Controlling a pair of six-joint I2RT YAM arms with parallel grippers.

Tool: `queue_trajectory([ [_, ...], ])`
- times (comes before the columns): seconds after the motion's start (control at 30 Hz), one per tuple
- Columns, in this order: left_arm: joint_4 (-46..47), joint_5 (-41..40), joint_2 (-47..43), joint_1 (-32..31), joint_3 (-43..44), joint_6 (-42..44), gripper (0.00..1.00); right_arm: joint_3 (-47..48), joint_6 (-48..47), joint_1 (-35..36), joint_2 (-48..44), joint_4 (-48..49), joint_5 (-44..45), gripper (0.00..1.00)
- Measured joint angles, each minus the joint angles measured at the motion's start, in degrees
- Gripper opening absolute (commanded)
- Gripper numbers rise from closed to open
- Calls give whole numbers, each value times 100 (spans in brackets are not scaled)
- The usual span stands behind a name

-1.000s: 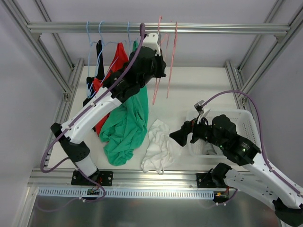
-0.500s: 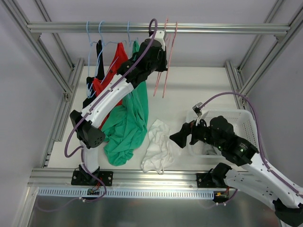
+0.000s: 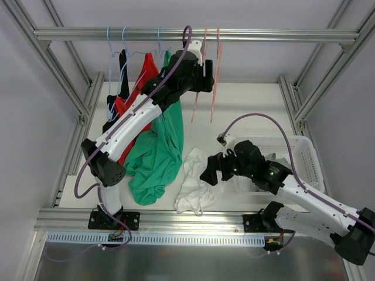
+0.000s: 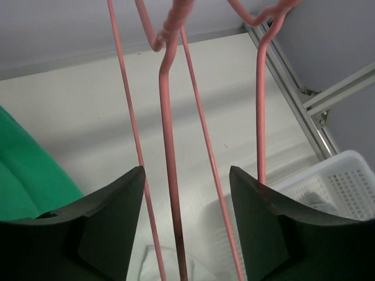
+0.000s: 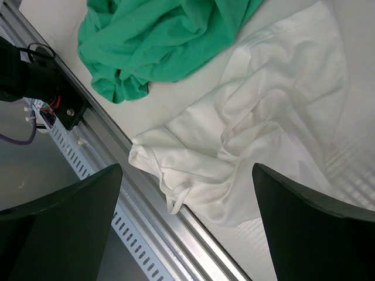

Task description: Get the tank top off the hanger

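Tank top lengthwise near-far, straps nearward; left gripper, right gripper jaws parted.

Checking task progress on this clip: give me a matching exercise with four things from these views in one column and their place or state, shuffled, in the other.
Things
1. white tank top
2. green garment
3. pink hangers
4. basket

Place or state
A. bare, hanging on the rail
B. hanging up by the rail, draping down to the table
C. at the table's right side
D. crumpled on the table, off any hanger

Pairs: 1-D, 2-B, 3-A, 4-C
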Motion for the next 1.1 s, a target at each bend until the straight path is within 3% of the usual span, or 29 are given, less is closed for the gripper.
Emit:
queue_trajectory([
  [0.07, 20, 46, -232, 0, -229, -2, 80, -4, -28, 76, 205, 76, -4, 100],
  [0.1, 17, 103, -378, 2, -378, 0, 98, -4, -50, 122, 334, 118, 0, 99],
  [0.43, 24, 39, -2900, 0, -2500, -28, 99, 468, -352, 927, 2238, 98, 935, 99],
  [0.7, 11, 33, -4642, -9, -3432, 61, 99, 866, -402, 1611, 3908, 26, 1976, 97],
  [0.73, -20, 31, -4787, -9, -3480, 90, 99, 885, -407, 1663, 4024, 20, 2081, 93],
  [0.77, -33, 22, -4966, -9, -3539, 133, 99, 960, -391, 1746, 4118, -20, 2245, 73],
  [0.83, -90, -46, -5281, -9, -3630, 186, 99, 1025, -369, 1836, 4192, 17, 2356, 51],
  [0.87, -114, -79, -5434, -9, -3676, 212, 99, 1049, -343, 1867, 4229, 37, 2406, 34],
  [0.93, -153, -175, -5722, -9, -3797, 269, 99, 1080, -295, 1919, 4262, 76, 2490, 22],
  [0.97, -164, -216, -5877, -9, -3891, 289, 99, 1080, -275, 1930, 4262, 83, 2514, 1],
  [1.1, -326, -354, -6301, -9, -4236, 348, 99, 1078, -208, 1939, 4118, 0, 2605, 0],
])
